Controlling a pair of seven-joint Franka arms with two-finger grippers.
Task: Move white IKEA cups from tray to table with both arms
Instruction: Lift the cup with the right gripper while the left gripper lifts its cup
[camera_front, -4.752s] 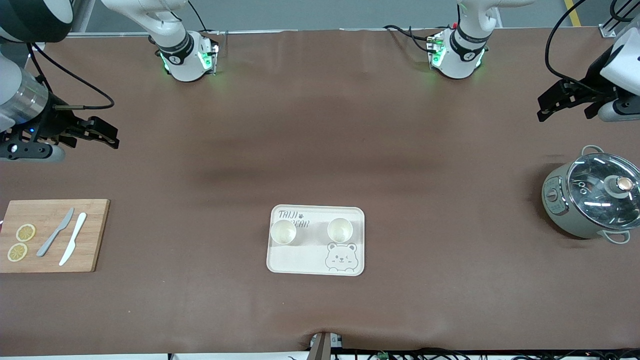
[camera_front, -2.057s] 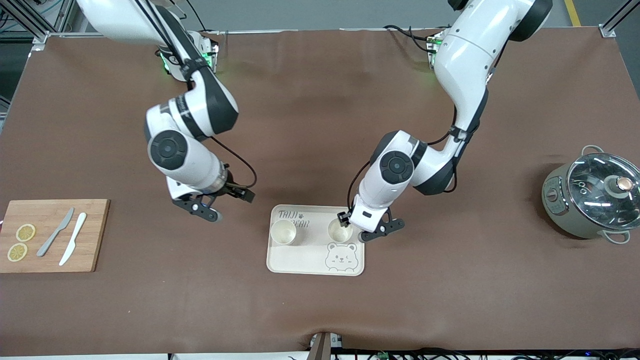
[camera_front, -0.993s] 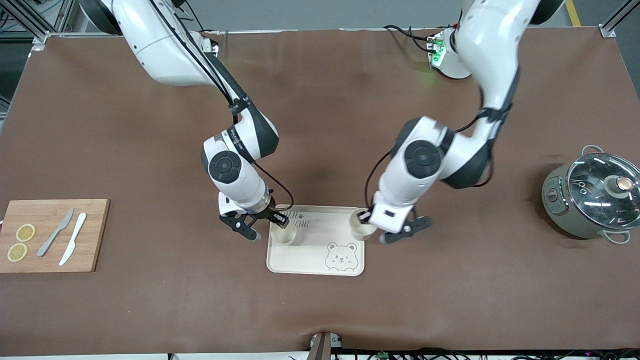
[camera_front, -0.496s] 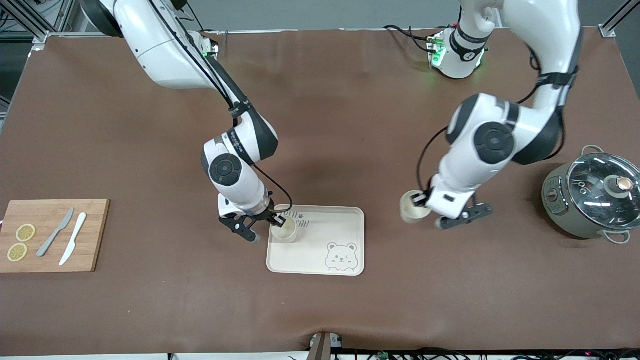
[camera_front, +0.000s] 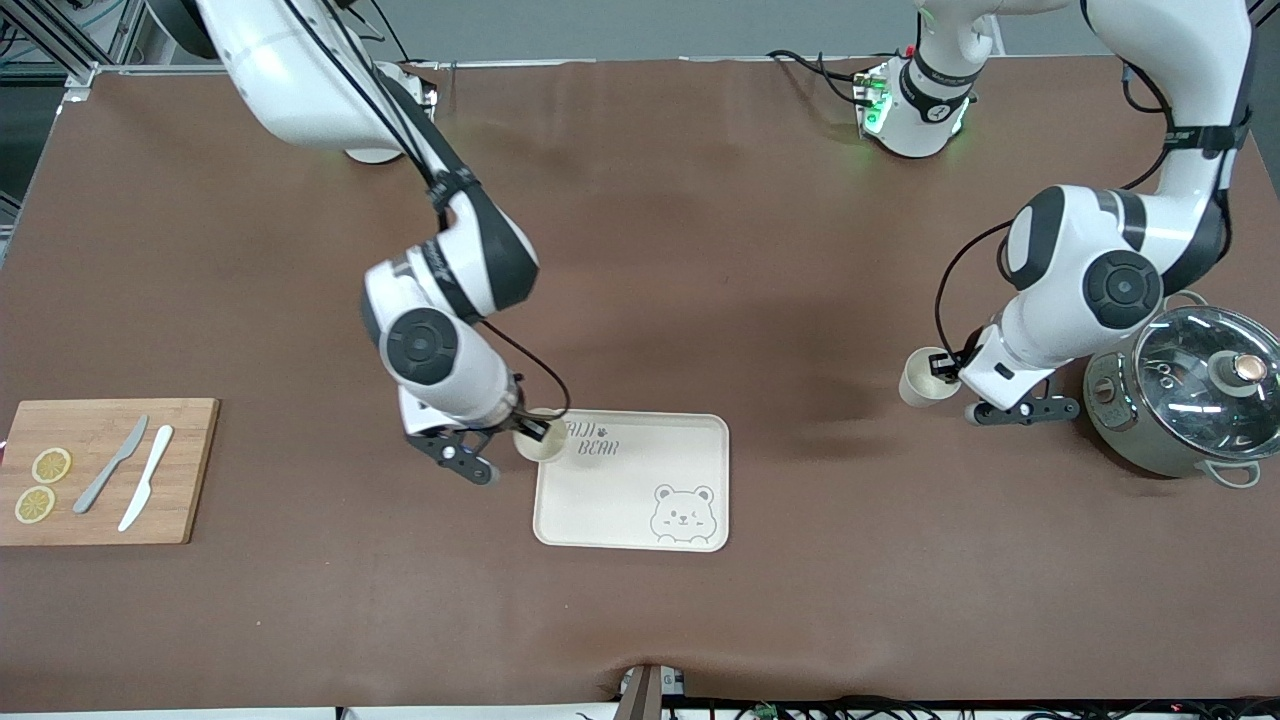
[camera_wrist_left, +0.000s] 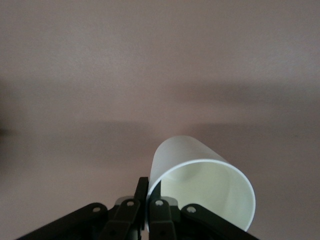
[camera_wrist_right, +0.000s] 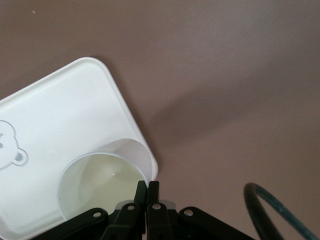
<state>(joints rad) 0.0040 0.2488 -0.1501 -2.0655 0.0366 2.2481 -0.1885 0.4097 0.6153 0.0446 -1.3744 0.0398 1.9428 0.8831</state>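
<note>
the left gripper (camera_front: 955, 385), at the right middle of the front view, is clenched on the rim of one white ikea cup (camera_front: 920, 380) and holds it over the bare brown table (camera_front: 700, 250), just beside a grey-green cooking pot with glass lid (camera_front: 1185, 395) at the right edge of the frame. in the left wrist view this cup (camera_wrist_left: 202, 185) sits at the lower centre, its wall pinched between the black fingers (camera_wrist_left: 152, 210), with only table under it.

the right gripper (camera_front: 525, 430), left of the centre of the front view, is closed on the rim of the other white ikea cup (camera_front: 540, 440), over the upper left corner of the cream tray (camera_front: 640, 520). in the right wrist view the cup (camera_wrist_right: 102, 182) is at the lower left, above the corner of the tray (camera_wrist_right: 60, 115).

on the tray the word "bear" is readable, and a bear face is printed in its lower right corner. at the left edge of the front view a wooden cutting board (camera_front: 190, 470) carries two lemon slices (camera_front: 42, 485), a grey knife (camera_front: 110, 465) and a white knife (camera_front: 146, 477).
</note>
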